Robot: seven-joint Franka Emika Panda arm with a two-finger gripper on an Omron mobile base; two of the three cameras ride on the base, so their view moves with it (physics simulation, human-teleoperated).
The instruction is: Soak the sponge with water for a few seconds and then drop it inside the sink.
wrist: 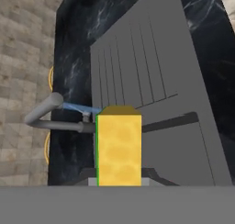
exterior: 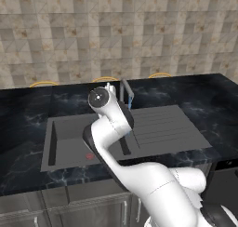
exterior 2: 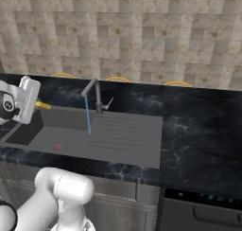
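My gripper (exterior 2: 36, 103) is shut on the sponge (wrist: 118, 149), a yellow block with a green edge that sticks out ahead of the fingers. The hand hangs over the left part of the sink (exterior 2: 71, 140), above the dark grey basin with its small red spot (exterior 2: 58, 146). The sponge (exterior 2: 43, 104) sits to the left of the water (exterior 2: 88, 115), a thin blue stream falling from the grey tap (exterior 2: 96, 95). In the hand view the water (wrist: 79, 109) runs from the tap's spout (wrist: 46, 112) toward the sponge's far end; I cannot tell whether they touch. In the left base view my arm hides the sponge.
The ribbed drainboard (exterior 2: 124, 135) spreads right of the basin. Black marbled countertop (exterior 2: 198, 130) surrounds the sink, with a tiled wall behind. Thin yellow arcs (exterior 2: 117, 78) sit along the counter's back edge. A dark appliance front (exterior 2: 203, 204) is at lower right.
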